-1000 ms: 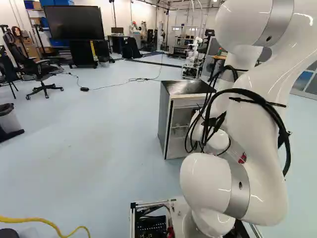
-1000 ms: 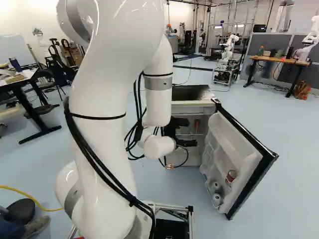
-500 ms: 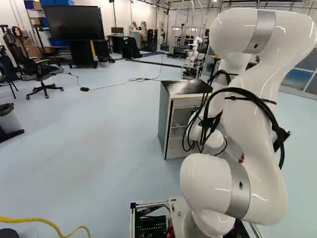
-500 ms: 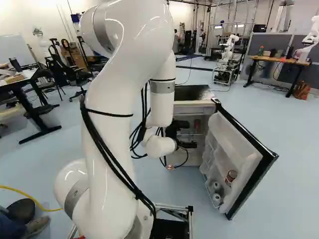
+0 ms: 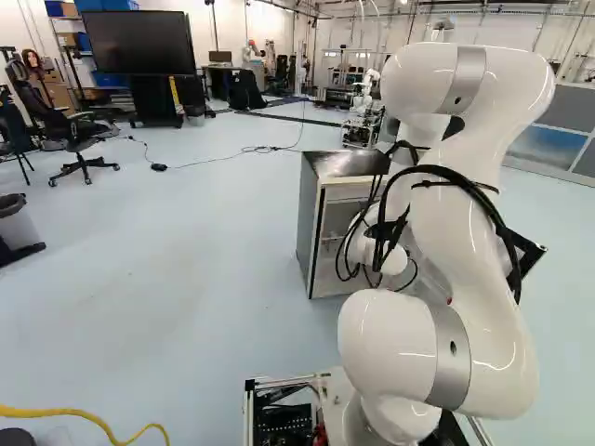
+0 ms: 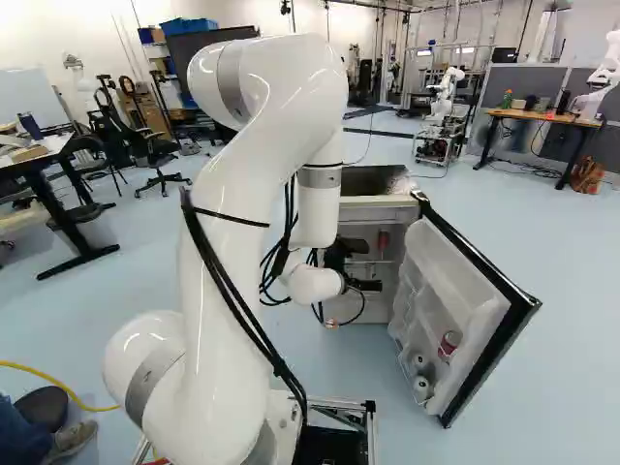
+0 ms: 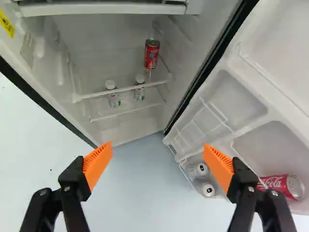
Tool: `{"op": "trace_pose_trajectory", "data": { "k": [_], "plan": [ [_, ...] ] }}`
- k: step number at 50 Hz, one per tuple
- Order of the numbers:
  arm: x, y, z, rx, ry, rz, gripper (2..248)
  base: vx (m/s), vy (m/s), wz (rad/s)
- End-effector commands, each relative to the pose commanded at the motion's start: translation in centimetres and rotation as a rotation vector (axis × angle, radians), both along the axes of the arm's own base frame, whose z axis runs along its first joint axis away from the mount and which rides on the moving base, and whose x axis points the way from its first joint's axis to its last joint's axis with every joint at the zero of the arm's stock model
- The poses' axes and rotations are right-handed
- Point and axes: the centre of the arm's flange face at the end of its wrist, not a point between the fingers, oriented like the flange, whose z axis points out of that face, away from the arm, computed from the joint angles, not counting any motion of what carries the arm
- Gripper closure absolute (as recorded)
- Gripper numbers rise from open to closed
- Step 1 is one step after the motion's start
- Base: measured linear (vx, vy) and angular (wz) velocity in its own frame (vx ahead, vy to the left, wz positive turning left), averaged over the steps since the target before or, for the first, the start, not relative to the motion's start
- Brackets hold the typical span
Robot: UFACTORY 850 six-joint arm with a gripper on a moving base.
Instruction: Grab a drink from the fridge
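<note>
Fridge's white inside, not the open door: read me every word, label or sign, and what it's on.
Yellow sticker on the white side wall: too small to read.
Grey label, same wall: too small.
Red metal can: lettering too small.
Two small white-capped bottles: labels too small.

Bright, even light — small white glints

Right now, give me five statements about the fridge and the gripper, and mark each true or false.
1. The door of the fridge stands open. True.
2. The gripper is shut on a can. False: the gripper is open, with nothing held.
3. A red can stands upright inside the fridge. True.
4. Two white-capped bottles are inside the fridge. True.
5. The door holds only one can. False: it holds another red can and two silver-topped cans.
</note>
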Motion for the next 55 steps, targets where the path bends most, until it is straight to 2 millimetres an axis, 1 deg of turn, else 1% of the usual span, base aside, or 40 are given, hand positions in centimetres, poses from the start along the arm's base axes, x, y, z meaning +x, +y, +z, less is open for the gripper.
{"op": "trace_pose_trajectory", "data": {
  "k": [28,55],
  "plan": [
    [3.0,0.0,-3.9,-0.013,0.023,-0.053,3,0.0,0.0,0.0],
    [3.8,-0.7,-7.2,-0.036,0.038,-0.13,3,0.0,0.0,0.0]
  ]
}}
